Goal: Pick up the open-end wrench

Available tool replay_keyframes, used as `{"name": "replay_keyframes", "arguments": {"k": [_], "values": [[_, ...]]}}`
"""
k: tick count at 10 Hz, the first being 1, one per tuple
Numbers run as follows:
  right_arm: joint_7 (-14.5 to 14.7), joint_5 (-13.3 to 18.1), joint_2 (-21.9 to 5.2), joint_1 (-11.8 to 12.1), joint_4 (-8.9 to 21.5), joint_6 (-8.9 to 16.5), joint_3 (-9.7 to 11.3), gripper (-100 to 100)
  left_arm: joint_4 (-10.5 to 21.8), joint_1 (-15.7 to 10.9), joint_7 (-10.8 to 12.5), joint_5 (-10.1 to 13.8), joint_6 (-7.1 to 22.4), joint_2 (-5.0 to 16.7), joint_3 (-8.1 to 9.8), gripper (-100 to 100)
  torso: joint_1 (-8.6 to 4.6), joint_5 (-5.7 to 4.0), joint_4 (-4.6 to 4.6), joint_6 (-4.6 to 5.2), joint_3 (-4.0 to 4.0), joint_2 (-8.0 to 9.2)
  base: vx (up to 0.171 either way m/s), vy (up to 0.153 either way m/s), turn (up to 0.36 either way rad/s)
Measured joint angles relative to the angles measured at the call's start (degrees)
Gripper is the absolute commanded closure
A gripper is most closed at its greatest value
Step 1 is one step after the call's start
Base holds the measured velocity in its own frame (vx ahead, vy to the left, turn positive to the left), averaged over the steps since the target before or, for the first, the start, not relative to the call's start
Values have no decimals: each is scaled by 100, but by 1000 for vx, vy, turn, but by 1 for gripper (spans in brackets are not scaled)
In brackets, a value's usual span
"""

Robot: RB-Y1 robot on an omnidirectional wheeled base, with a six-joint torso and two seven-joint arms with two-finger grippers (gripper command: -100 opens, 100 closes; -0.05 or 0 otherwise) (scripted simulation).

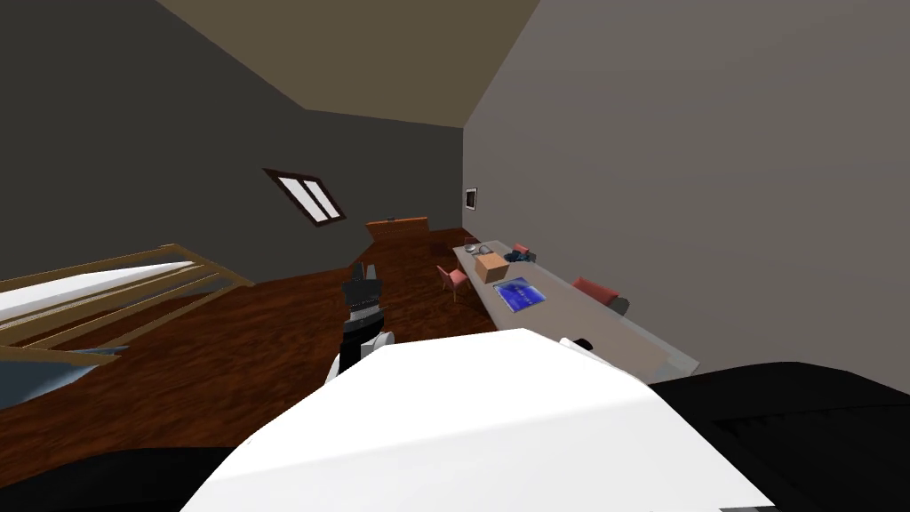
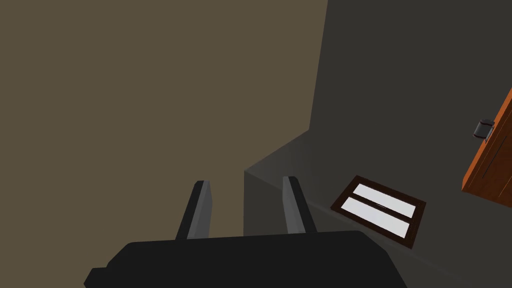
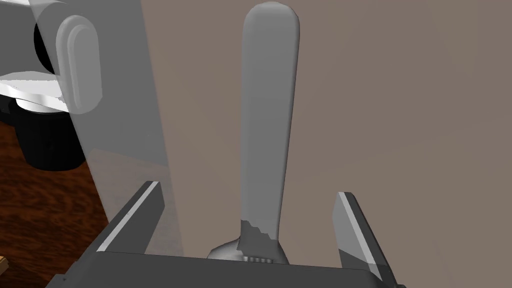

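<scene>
The open-end wrench (image 3: 267,100) is a plain grey bar lying flat on a beige-grey tabletop (image 3: 400,125). Its rounded handle end points away from my hand. Its wider head lies close to the gripper body and is partly hidden by it. My right gripper (image 3: 248,192) is open, with one finger on each side of the wrench's shaft, and neither finger touches it. My left gripper (image 1: 363,289) is held up over the floor in front of me, and its fingers (image 2: 200,210) stand apart with nothing between them.
The long table (image 1: 569,307) runs along the right wall and carries a cardboard box (image 1: 490,267) and a blue flat item (image 1: 520,294) farther down. Pink chairs (image 1: 453,278) stand beside it. The table's edge and the wood floor (image 3: 45,210) lie just beyond my right gripper's left finger. A wooden railing (image 1: 115,293) lies to the left.
</scene>
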Motion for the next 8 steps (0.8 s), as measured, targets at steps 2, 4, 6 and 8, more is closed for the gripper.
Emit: {"name": "replay_keyframes", "arguments": {"k": [2,4,6,8], "values": [[-225,176,112,-164,4,-100,364,-100,0,0,0,0,0,0,0,0,-11,-3,-1,-1,-3,-5,24,-67,-165],[-358,261,142,-251,-45,-116,629,-100,0,-1,0,0,0,0,0,0,2,0,0,-2,0,0,12,-44,-188],[-562,398,195,-430,-63,-150,973,-100,0,0,0,0,0,0,0,0,-4,-1,0,-1,0,-1,17,-52,-192],[-734,516,263,-416,-258,-143,1238,-100,0,-1,0,0,0,0,0,0,2,0,0,-2,1,1,21,-45,-216]]}}
